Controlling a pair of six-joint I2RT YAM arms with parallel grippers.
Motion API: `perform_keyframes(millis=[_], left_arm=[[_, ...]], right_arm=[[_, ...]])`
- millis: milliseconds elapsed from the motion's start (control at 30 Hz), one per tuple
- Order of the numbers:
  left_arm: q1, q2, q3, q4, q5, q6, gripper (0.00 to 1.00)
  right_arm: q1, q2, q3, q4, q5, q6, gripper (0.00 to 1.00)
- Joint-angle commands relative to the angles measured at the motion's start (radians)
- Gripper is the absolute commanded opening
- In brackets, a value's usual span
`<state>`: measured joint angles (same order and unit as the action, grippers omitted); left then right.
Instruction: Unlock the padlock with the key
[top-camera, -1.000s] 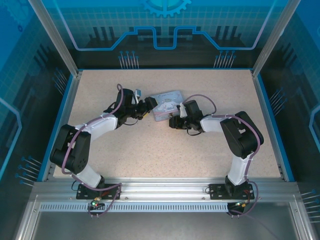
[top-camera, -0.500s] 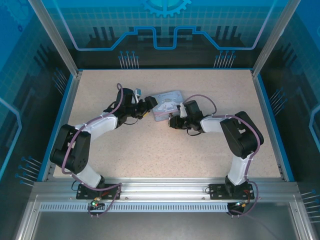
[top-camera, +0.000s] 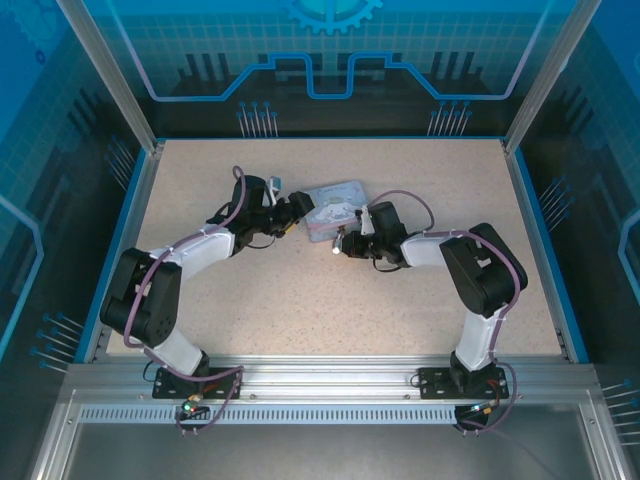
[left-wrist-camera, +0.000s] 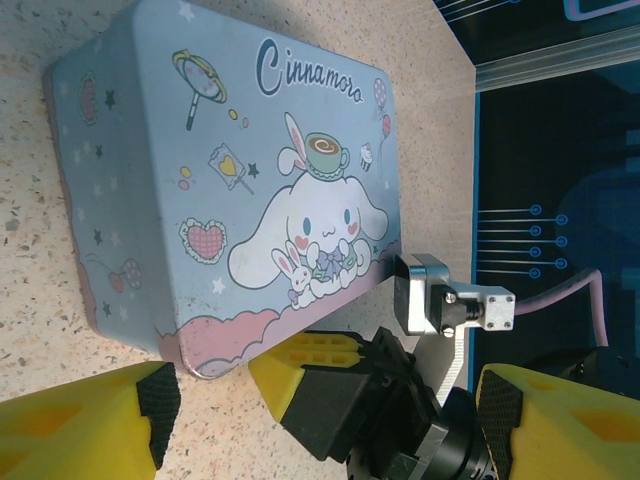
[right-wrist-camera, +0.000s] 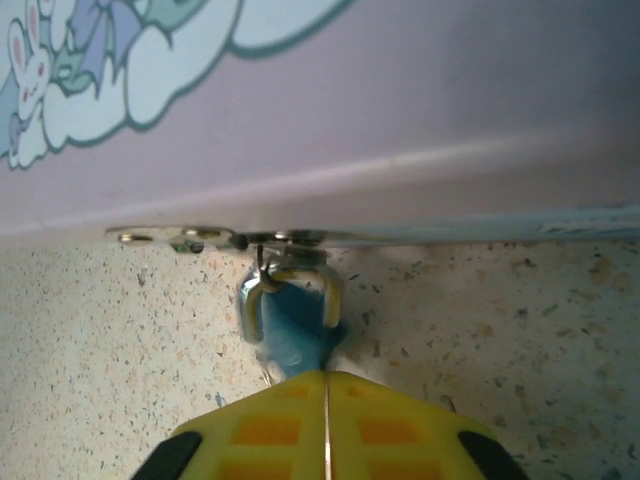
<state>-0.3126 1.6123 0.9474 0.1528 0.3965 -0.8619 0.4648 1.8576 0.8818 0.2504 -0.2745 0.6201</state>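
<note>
Hanging from the silver hasp (right-wrist-camera: 215, 236) at the bottom edge of the Cinnamoroll tin (right-wrist-camera: 400, 100), the padlock (right-wrist-camera: 292, 325) lies on the speckled tabletop (right-wrist-camera: 520, 330) just beside the tin's lilac side wall, its silver shackle (right-wrist-camera: 247, 305) hooked through the hasp and its bluish body pointing away from the tin. The right gripper (right-wrist-camera: 326, 420) is closed: its yellow fingertips press together along a thin seam and cover the lower end of the padlock body, so whether they pinch anything cannot be told.

From the left wrist view, the tin (left-wrist-camera: 230, 170) lies flat with its printed lid facing up. The left gripper (left-wrist-camera: 325, 410) stands wide apart, holding nothing; its yellow fingertips (left-wrist-camera: 90, 430) frame the tin's near corner. Between them sits the right gripper (left-wrist-camera: 320, 385), with the silver wrist camera (left-wrist-camera: 440, 305) above it, blocking the padlock from that side.

From above, the tin (top-camera: 335, 200) rests near the middle of the table (top-camera: 250, 290), the left gripper (top-camera: 297, 212) at its left end and the right gripper (top-camera: 343, 245) at its near edge. Blue panels (top-camera: 330, 60) enclose the table.
</note>
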Motion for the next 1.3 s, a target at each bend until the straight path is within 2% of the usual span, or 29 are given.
perform_keyframes(millis=[0, 167, 233, 433, 467, 633, 867, 1267], left_arm=[[0.010, 0.017, 0.040, -0.032, -0.010, 0.032, 0.80], [0.011, 0.016, 0.044, -0.051, -0.021, 0.053, 0.80], [0.013, 0.015, 0.043, -0.055, -0.024, 0.058, 0.80], [0.012, 0.015, 0.049, -0.058, -0.019, 0.064, 0.81], [0.011, 0.017, 0.051, -0.058, -0.018, 0.062, 0.80], [0.014, 0.029, 0.064, -0.056, -0.017, 0.063, 0.81], [0.029, 0.055, 0.089, -0.056, -0.007, 0.063, 0.81], [0.052, 0.075, 0.117, -0.047, 0.020, 0.047, 0.82]], right_arm=[[0.003, 0.015, -0.033, -0.034, 0.018, 0.046, 0.05], [0.003, 0.012, -0.034, -0.026, 0.012, 0.059, 0.04], [0.003, 0.002, -0.044, -0.019, 0.011, 0.067, 0.07], [0.004, -0.049, -0.116, 0.061, 0.044, 0.111, 0.32], [0.004, -0.048, -0.120, 0.073, 0.044, 0.113, 0.34], [0.013, 0.005, -0.108, 0.136, 0.019, 0.121, 0.37], [0.049, 0.080, -0.057, 0.153, 0.055, 0.136, 0.44], [0.091, 0.156, -0.027, 0.203, 0.093, 0.148, 0.42]])
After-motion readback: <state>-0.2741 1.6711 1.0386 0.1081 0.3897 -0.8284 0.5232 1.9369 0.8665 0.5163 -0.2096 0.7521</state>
